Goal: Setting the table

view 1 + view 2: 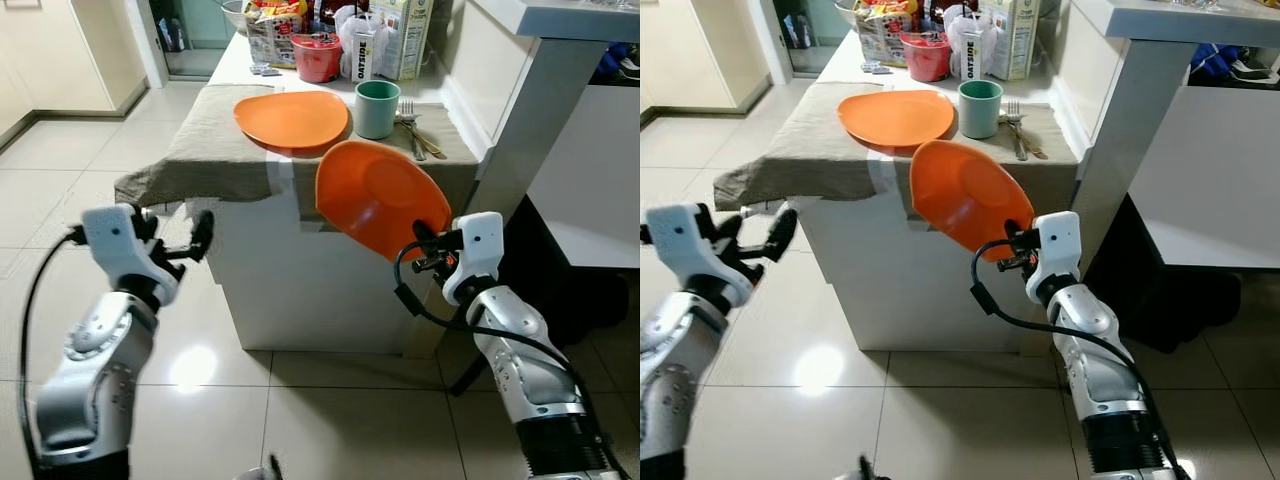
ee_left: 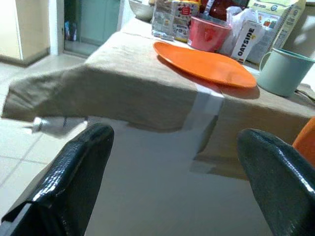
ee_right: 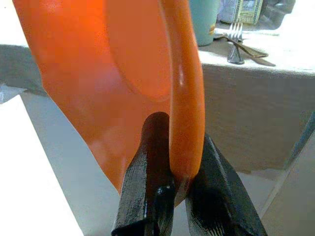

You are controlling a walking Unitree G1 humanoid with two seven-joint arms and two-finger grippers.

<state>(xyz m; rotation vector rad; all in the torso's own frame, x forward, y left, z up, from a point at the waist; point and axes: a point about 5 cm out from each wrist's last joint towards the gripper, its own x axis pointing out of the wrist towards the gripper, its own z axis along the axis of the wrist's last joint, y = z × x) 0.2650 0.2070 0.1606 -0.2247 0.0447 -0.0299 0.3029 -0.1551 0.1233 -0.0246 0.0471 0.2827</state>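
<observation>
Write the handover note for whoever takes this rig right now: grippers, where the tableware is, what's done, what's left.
Right gripper: shut on the rim of an orange bowl, held tilted in front of the table's edge, about level with the top.
Left gripper: open, holding nothing, raised before the table's left corner.
On the cloth-covered table: orange plate, green cup beside it, fork and other cutlery right of the cup.
Done: plate, cup and cutlery laid.
Left: lift the bowl and set it on the table, probably near the plate.
</observation>
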